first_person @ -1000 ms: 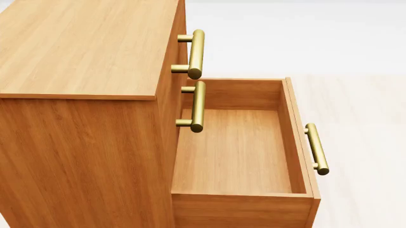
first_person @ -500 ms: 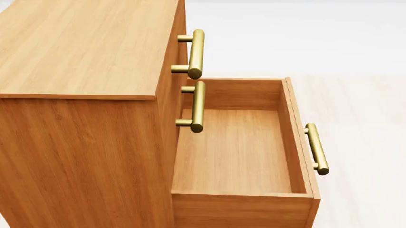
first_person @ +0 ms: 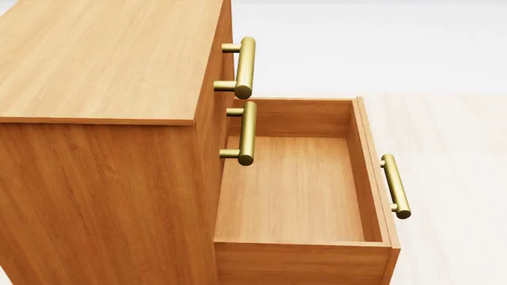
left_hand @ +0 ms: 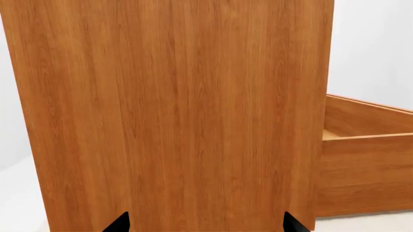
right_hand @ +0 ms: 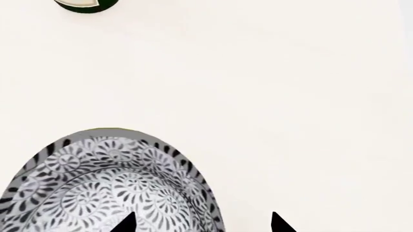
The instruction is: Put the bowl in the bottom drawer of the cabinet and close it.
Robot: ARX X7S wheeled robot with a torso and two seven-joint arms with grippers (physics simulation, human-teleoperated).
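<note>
— Where was the bowl [right_hand: 110, 186]?
— On a pale surface under the right gripper [right_hand: 201, 223], whose jaws stood apart, one tip over the bowl's inside, the other beyond its rim. A green bottle [right_hand: 86, 4] lay well apart from it.
— And the bottom drawer [first_person: 297, 190]?
— Pulled out of the cabinet [first_person: 103, 65], nothing inside. The left gripper [left_hand: 205, 223] faced the cabinet's side, jaws spread.

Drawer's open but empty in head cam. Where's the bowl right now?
Only the right wrist view shows the bowl: it sits on a pale surface just at the right gripper fingertips, apart from a green bottle. The bottom drawer is empty.
</note>
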